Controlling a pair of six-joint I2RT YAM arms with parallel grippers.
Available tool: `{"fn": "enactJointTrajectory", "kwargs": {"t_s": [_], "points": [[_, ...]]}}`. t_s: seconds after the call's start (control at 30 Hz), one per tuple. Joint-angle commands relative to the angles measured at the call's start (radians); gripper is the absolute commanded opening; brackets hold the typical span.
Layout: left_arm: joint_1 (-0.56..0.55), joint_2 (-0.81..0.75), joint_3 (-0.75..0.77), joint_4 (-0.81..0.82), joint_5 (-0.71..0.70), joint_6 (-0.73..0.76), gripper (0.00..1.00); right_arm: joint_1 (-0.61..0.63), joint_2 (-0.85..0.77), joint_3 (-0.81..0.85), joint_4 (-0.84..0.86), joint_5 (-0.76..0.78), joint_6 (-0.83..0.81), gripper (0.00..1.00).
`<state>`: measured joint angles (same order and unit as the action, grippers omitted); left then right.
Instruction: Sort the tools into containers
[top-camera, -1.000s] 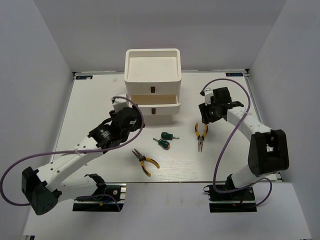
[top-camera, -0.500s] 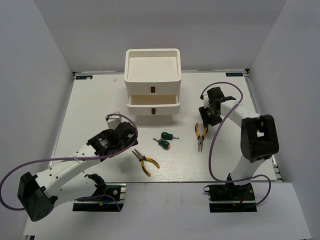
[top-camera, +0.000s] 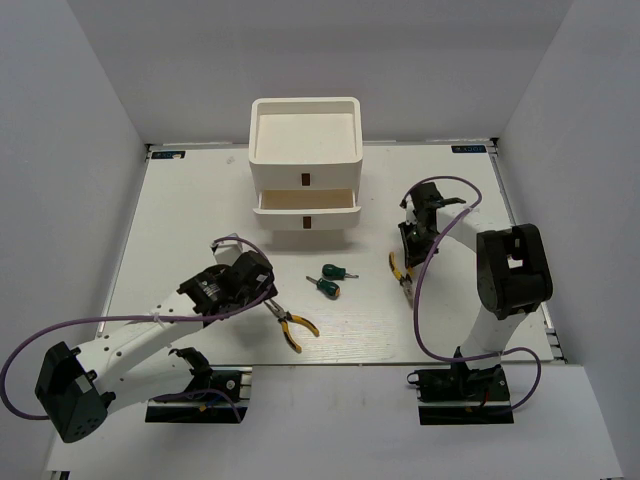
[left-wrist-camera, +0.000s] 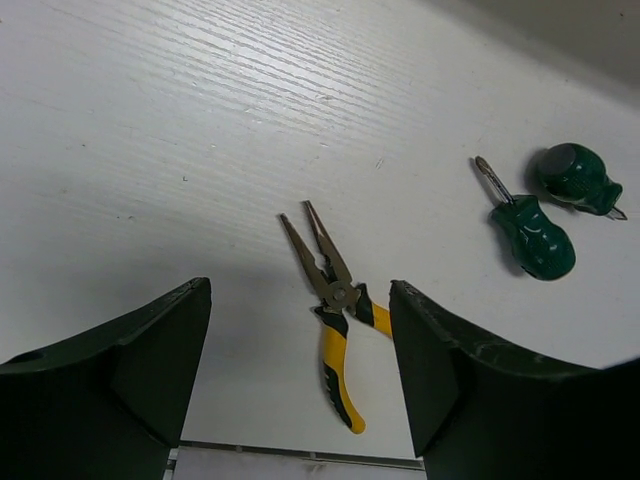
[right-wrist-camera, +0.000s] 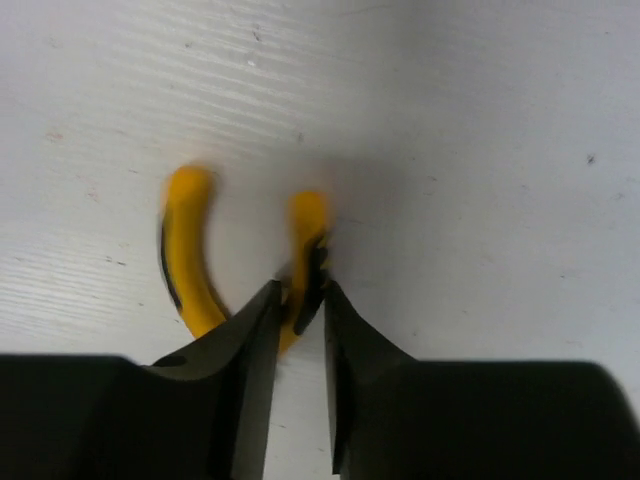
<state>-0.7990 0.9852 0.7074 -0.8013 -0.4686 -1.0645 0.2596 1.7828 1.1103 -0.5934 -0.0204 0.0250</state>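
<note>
Yellow handles are the story on both sides of the table (top-camera: 200, 220). On the right, the right gripper (right-wrist-camera: 300, 300) is down on the right-hand pliers (right-wrist-camera: 186, 250). Its fingers (right-wrist-camera: 250, 350) stand close together with one yellow handle nipped between them. The other handle curves free to the left in the wrist view, a little blurred. Those pliers lie right of centre, handles to the far side, nose pointing near.

Over on the left, the left gripper (top-camera: 266, 292) hangs wide open with nothing in it. The near pliers (left-wrist-camera: 335, 300) lie flat just to its near-right, nose toward the gripper and handles trailing off toward the near edge. In the wrist view their long axis runs straight out between the two fingers (left-wrist-camera: 130, 370), so a drop would straddle them across their width. That looks well lined up to me, and the left arm is plainly the nearer one for this pair.

A stubby green screwdriver (left-wrist-camera: 535, 235) and its twin (left-wrist-camera: 575, 178) sit between the two pliers, apart from both grippers and not blocking either grab.

The white organizer (top-camera: 305, 160) stands at far centre, its lower drawer (top-camera: 305, 200) pulled out a little. The screwdrivers lie close beside the line from the near pliers to that drawer, so I'd want a lifted carry.
</note>
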Motion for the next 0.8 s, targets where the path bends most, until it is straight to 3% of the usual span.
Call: {"fn": "enactJointTrajectory", "kwargs": {"t_s": [0.0, 0.13, 0.3, 0.43, 0.63, 0.77], "points": [[-0.003, -0.016, -0.022, 0.048, 0.028, -0.011, 0.82, 0.009, 0.044, -0.027, -0.003, -0.070, 0.070, 0.23], [-0.003, -0.016, -0.058, 0.126, 0.091, 0.081, 0.82, -0.003, -0.002, -0.010, -0.006, -0.111, 0.053, 0.01], [-0.003, -0.052, -0.129, 0.185, 0.175, 0.150, 0.82, -0.011, -0.250, 0.011, 0.061, -0.278, -0.282, 0.00], [-0.003, -0.091, -0.158, 0.194, 0.196, 0.184, 0.82, 0.001, -0.367, 0.095, 0.092, -0.447, -0.399, 0.00], [-0.003, -0.082, -0.158, 0.185, 0.235, 0.230, 0.82, 0.090, -0.369, 0.279, 0.245, -0.521, -0.433, 0.00], [-0.003, -0.060, -0.158, 0.195, 0.255, 0.230, 0.82, 0.174, -0.272, 0.436, 0.265, -0.390, -0.451, 0.00]]}}
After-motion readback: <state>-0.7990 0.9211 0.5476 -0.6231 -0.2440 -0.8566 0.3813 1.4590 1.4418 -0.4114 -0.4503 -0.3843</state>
